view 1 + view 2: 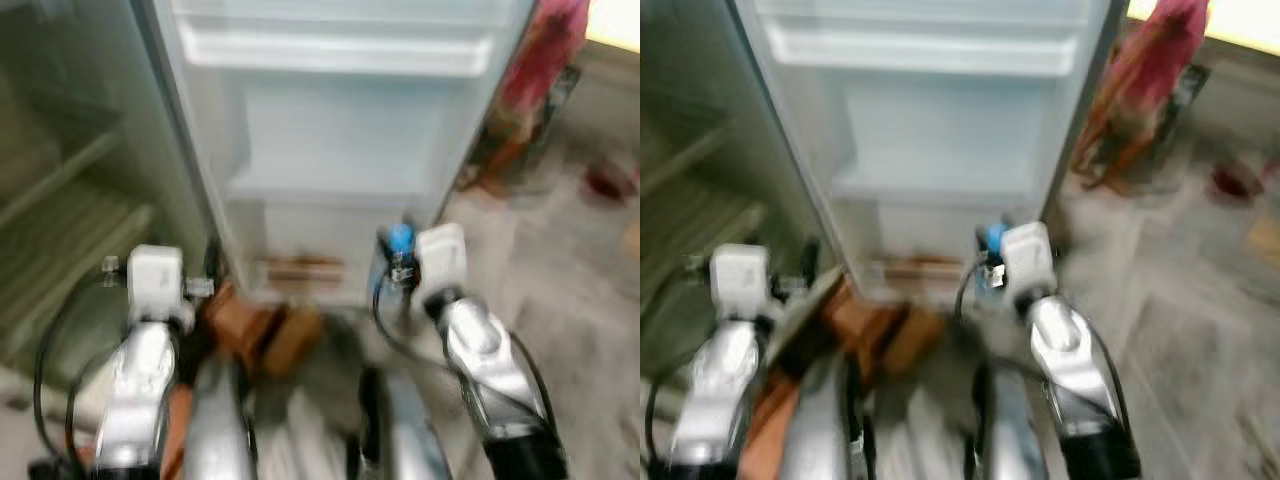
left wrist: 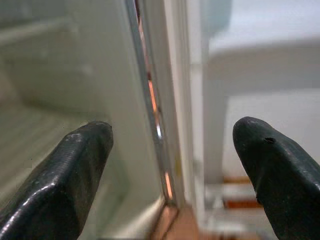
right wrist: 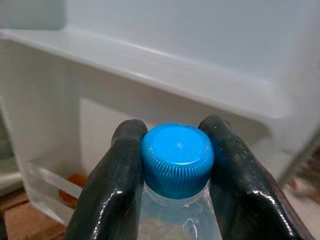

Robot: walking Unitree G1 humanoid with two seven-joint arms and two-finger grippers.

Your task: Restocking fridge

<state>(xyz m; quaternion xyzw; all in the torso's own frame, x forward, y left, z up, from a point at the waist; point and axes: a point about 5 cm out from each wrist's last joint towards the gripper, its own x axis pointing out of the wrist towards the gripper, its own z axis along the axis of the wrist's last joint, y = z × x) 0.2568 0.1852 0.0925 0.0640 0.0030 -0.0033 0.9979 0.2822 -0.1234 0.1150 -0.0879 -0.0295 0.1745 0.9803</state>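
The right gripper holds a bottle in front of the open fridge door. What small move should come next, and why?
Probably ease the right gripper forward and up over the door shelf: its fingers clamp the blue cap of the bottle, which sits below the shelf's rim.

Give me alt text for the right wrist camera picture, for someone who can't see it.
The right gripper has its two black fingers closed on the blue cap of a clear plastic bottle, seen from just behind the cap. Beyond it is the white inside of an open fridge door, with a door shelf running across.
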